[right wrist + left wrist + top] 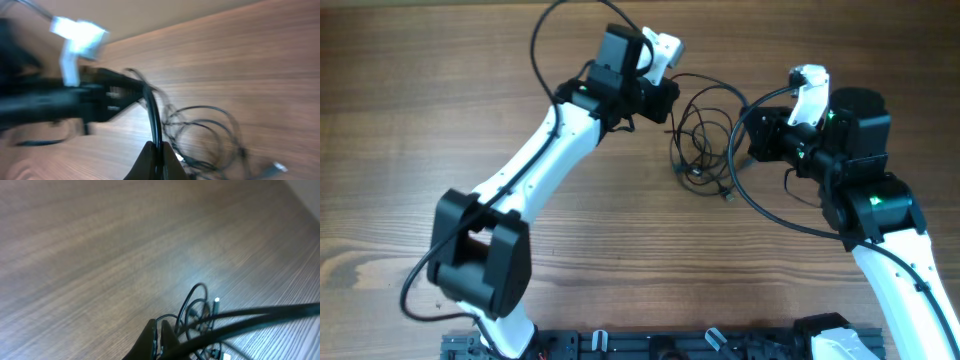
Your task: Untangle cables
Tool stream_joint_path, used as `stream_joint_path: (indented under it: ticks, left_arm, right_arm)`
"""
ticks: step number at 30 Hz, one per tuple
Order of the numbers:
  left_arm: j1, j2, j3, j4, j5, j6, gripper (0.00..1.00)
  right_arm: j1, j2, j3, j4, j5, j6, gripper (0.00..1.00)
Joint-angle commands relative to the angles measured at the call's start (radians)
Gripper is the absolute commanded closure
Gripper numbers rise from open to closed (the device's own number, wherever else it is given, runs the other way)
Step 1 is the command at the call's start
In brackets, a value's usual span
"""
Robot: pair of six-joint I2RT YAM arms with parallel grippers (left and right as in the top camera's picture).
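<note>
Left gripper (pixel 159 336) pinches the cables (pixel 693 172); right gripper (pixel 156 157) too — fingers pressed on a strand.

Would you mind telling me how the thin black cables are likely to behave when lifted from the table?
The cables will probably be floppy: they lie in loose, irregular loops. Being so thin, they are likely very light. The loops overlap, so lifting one strand may well drag the rest.

Left arm (pixel 535 150): white links, black joints, thick black cable (pixel 542 35) arcing upper left. Right arm (pixel 895 255): same colours, green indicator lights (pixel 873 200).
</note>
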Motion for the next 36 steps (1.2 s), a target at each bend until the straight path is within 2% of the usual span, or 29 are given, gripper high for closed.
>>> stream_joint_path:
  ticks: [1, 2, 3, 4, 5, 7, 8, 11, 16, 22, 27, 32, 36]
  left_arm:
    - [0.019, -0.134, 0.001, 0.011, 0.015, -0.01, 0.96]
    - [0.019, -0.161, 0.001, 0.019, 0.016, -0.01, 0.96]
    - [0.019, -0.181, 0.001, 0.029, 0.016, -0.01, 0.96]
    - [0.019, -0.211, 0.001, 0.038, 0.016, -0.011, 0.96]
    - [0.019, -0.239, 0.002, 0.045, 0.016, -0.014, 0.96]
    - [0.019, -0.291, 0.002, 0.058, 0.015, -0.022, 0.96]
    - [0.019, -0.315, 0.002, 0.065, 0.015, -0.027, 0.96]
    - [0.019, -0.387, 0.002, 0.088, 0.007, -0.037, 0.96]
    - [0.019, -0.459, 0.003, 0.124, -0.014, -0.037, 0.96]
    - [0.018, -0.475, 0.003, 0.149, -0.006, -0.098, 0.96]
    - [0.019, -0.475, 0.003, 0.157, 0.017, -0.12, 0.95]
    - [0.019, -0.475, 0.003, 0.161, 0.016, -0.122, 0.95]
    - [0.019, -0.475, 0.003, 0.187, 0.016, -0.123, 0.95]
  right_arm:
    - [-0.002, -0.016, 0.014, -0.032, 0.225, 0.009, 0.96]
    - [-0.003, -0.011, 0.014, -0.048, 0.289, 0.011, 0.94]
    - [-0.003, -0.002, 0.014, -0.064, 0.349, 0.012, 0.87]
    - [-0.003, 0.009, 0.014, -0.081, 0.396, 0.024, 0.77]
    - [-0.003, 0.022, 0.014, -0.094, 0.415, 0.026, 0.52]
    - [-0.002, 0.052, 0.014, -0.106, 0.413, 0.027, 0.36]
    - [-0.002, 0.071, 0.014, -0.106, 0.4, 0.027, 0.32]
    - [-0.002, 0.116, 0.014, -0.105, 0.303, 0.016, 0.29]
    - [-0.002, 0.166, 0.014, -0.091, -0.048, -0.174, 0.27]
    - [0.0, 0.222, 0.014, -0.055, -0.111, -0.233, 0.21]
    - [0.0, 0.306, 0.009, 0.002, -0.251, -0.39, 0.22]
    - [0.002, 0.379, 0.007, -0.01, -0.468, -0.563, 0.32]
    - [0.008, 0.399, -0.005, -0.019, -0.611, -0.671, 0.28]
